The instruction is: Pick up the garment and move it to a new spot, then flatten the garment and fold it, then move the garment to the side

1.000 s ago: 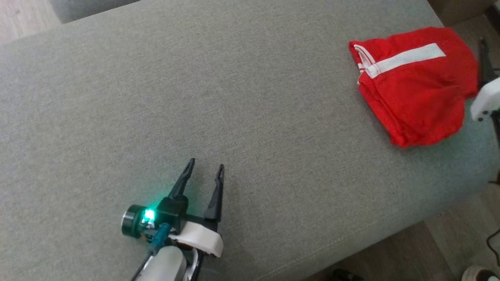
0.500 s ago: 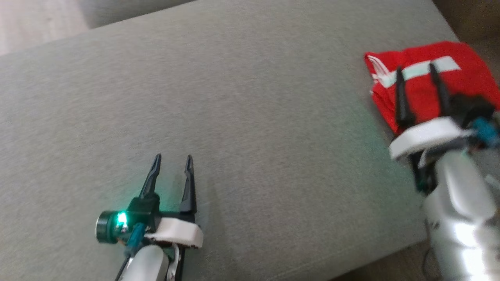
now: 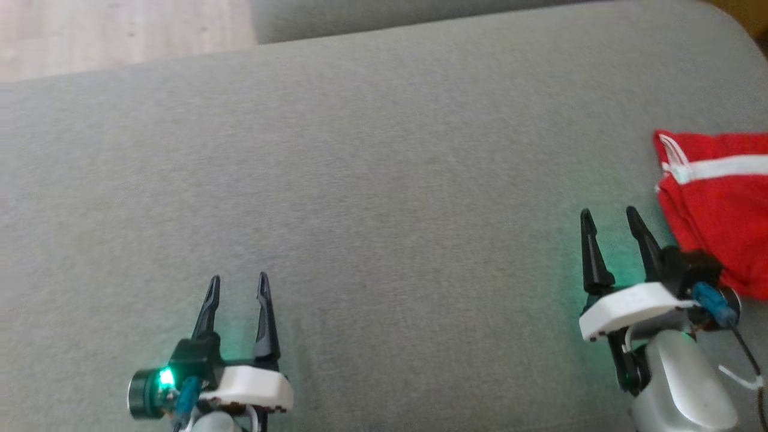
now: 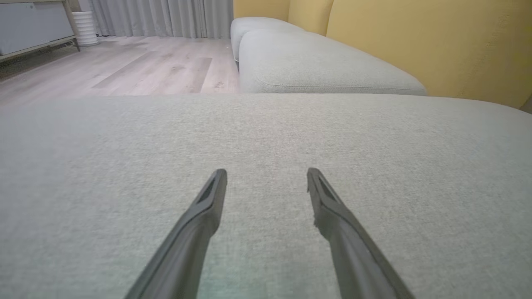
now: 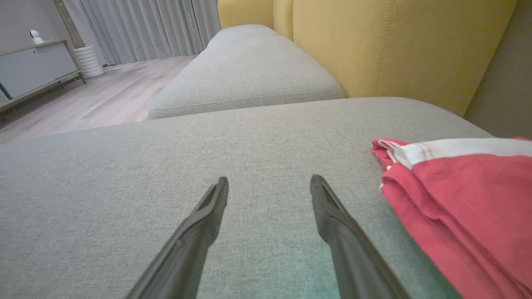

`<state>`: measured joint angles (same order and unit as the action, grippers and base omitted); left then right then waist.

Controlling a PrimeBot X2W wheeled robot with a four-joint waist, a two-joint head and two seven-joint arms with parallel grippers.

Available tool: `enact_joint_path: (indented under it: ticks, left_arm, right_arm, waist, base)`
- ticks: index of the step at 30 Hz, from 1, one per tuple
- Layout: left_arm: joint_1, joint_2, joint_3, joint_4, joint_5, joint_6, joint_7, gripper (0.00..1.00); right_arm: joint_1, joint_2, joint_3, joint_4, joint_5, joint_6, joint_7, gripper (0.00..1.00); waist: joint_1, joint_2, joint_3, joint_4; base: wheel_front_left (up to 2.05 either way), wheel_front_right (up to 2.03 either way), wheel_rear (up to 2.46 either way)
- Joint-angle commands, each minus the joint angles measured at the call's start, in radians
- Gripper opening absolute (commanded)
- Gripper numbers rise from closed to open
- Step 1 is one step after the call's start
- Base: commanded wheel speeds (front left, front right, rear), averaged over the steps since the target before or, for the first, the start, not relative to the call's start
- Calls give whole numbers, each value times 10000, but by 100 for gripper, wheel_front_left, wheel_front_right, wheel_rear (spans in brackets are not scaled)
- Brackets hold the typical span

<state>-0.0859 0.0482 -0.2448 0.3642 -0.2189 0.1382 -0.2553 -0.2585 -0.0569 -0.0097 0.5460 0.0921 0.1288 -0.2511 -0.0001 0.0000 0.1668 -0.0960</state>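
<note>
Left end effector (image 3: 238, 276) and right end effector (image 3: 607, 210) hover low, jaws spread wide, empty.

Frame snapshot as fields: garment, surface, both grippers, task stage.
garment: red garment with white stripe, folded, lying flat
location: right end of the grey cushion, partly cut off by the head view's edge
left gripper: open, empty, over bare cushion
right gripper: open, empty, fingers just left of the garment, apart from it
background: yellow backrest, wood floor
stage: garment looks folded and set aside; neither gripper holds it
</note>
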Motion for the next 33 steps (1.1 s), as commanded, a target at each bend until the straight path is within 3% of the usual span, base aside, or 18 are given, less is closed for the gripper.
enact_joint_path:
  ticks: [1,13,32,33]
  left_arm:
    - [-79,20,396,-278,-36,74,-65,100]
    - [252,20,634,-305,-166,7,-65,100]
    - [752,20,955,-382,-423,-441,-65,100]
    - [956,2,581,-86,-387,-433,1,0]
  right_arm:
    - [-95,35,164,-355,-91,19,-106,100]
    - [160,64,513,-293,251,19,-106,100]
    - [406,66,888,-201,473,19,-107,100]
    - [675,40,634,118,419,0,0,0]
  waist:
    - [1,0,-214,278]
    - [1,0,-740,775]
    - [1,0,-1399,720]
    - [1,0,-1402,719]
  base:
    - [0,0,0]
    - [0,0,0]
    - [0,0,0]
    - [0,0,0]
